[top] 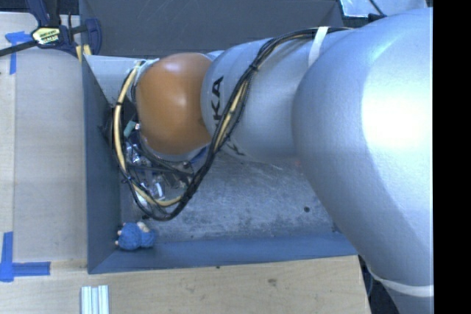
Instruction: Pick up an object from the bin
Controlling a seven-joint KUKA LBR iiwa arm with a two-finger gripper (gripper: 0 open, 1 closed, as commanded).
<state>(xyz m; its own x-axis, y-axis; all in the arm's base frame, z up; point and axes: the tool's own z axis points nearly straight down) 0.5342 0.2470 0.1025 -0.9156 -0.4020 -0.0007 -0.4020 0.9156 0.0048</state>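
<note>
The arm (294, 106) is deep in the bin (99, 180), and its orange cover (171, 103) sits over the spot you most want to see. The claw (143, 169) hangs directly beneath that cover, in a tangle of cables (184, 191). Whether it is wide or narrow I cannot tell, and I see nothing gripped in it.

Your one visible candidate is a small, lumpy blue thing (135, 237). It lies below the orange cover and a touch to its left, tucked into the corner where two bin walls meet. It is apart from the claw, with a strip of bare floor between them.

Now, the hazards. That corner is the big one. With a wall on two sides of the blue thing, the claw may strike metal before it gets round it, or just nudge it tighter into the angle.

Next, the cable loop below the orange cover hangs low and close to the wall on the cover's left. A sideways shift there could drag or snag it.

And with the cover blocking the view, you could close on nothing and not know it until the claw comes up.
</note>
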